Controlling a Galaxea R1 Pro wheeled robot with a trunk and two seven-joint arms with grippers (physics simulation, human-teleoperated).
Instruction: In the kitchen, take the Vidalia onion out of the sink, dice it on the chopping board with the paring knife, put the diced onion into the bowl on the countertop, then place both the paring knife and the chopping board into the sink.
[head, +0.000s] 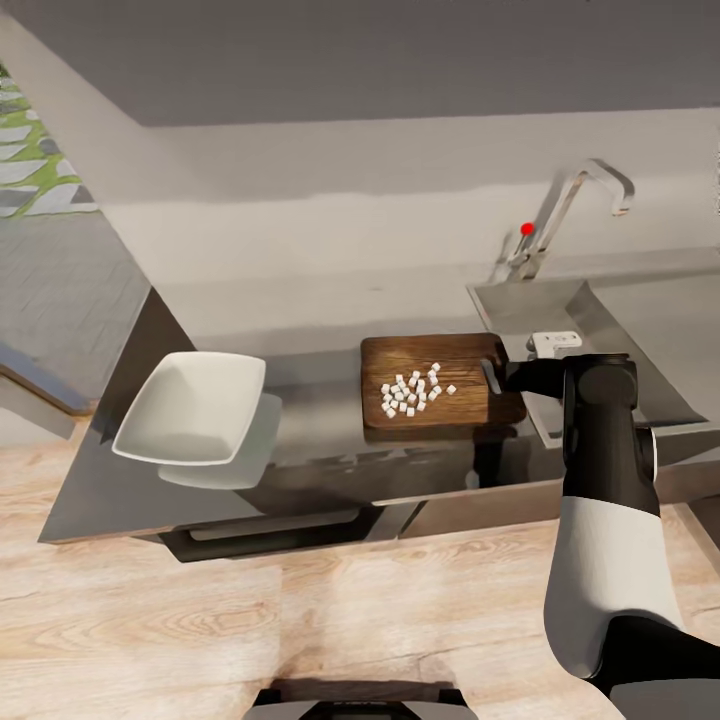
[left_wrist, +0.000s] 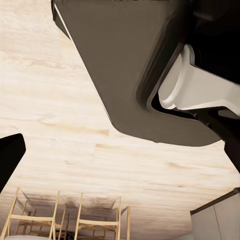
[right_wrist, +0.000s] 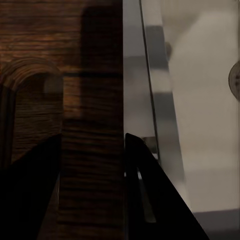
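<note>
No readable writing anywhere. The right gripper (head: 492, 374) pinches the chopping board (head: 425, 362) at its sink-side edge (diced Vidalia onion (head: 412, 391) still on top), beside the sink (head: 520, 305). Left jaws: cannot tell.

Grey countertop (head: 320, 350), white bowl (head: 192, 408) at its left, chopping board (head: 425, 360) beside the sink (head: 600, 330)
</note>
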